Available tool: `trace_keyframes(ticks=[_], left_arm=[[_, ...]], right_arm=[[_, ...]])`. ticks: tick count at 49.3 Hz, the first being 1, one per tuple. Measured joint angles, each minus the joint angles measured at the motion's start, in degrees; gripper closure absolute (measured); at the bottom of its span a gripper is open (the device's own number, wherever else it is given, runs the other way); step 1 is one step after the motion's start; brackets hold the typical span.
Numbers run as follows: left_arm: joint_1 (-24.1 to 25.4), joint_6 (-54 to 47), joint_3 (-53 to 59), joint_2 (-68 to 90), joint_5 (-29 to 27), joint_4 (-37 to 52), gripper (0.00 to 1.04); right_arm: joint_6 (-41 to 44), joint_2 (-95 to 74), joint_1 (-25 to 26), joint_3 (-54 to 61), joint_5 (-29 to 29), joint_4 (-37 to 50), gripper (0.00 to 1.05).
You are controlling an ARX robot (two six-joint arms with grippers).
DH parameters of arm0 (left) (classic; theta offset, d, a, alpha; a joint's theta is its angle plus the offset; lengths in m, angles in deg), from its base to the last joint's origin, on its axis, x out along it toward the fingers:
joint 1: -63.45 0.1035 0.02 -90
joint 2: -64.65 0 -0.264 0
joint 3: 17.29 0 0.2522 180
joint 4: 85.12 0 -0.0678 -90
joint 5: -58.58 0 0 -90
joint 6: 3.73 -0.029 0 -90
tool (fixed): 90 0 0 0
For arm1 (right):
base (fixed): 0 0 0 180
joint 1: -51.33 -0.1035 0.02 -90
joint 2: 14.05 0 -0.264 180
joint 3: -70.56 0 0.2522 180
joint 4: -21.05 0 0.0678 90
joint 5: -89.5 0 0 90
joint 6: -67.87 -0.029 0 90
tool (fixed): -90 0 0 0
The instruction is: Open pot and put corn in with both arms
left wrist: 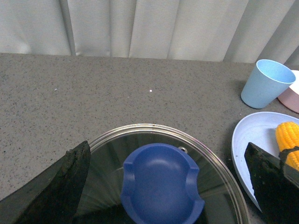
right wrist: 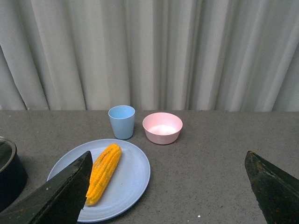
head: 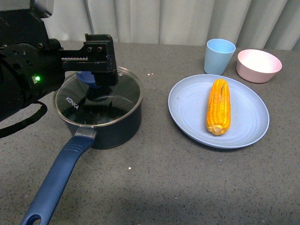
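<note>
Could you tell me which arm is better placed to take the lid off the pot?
Left. The left gripper is open over the blue knob of the lid, a finger on either side; the right gripper faces the corn on the plate instead.

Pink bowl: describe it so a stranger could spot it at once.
Find the big blue plate with the corn. Behind it, near the curtain, stand two vessels. The bowl is the right-hand one: pink, low and wide, unlike the taller blue cup.

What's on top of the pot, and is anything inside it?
A glass lid with a blue knob covers the pot, and the left hand hangs open over the knob. Through the glass the inside only looks dark, so I can't tell what's there.
</note>
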Motion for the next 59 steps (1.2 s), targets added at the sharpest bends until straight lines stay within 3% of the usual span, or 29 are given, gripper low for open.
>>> trace_keyframes(ticks=[51, 55, 59], left_arm=[[-0.44, -2.64, -8.48, 11.13, -0.96, -3.19, 0.06], [-0.46, -2.69, -8.48, 11.13, -0.96, -3.19, 0.13], [-0.48, -2.69, -8.48, 11.13, -0.96, -3.17, 0.31]], right_arm=[[0.0, 0.0, 0.0, 0.0, 0.0, 0.0, 0.09], [0.0, 0.0, 0.0, 0.0, -0.02, 0.0, 0.09], [0.0, 0.0, 0.0, 0.0, -0.02, 0.0, 0.09]])
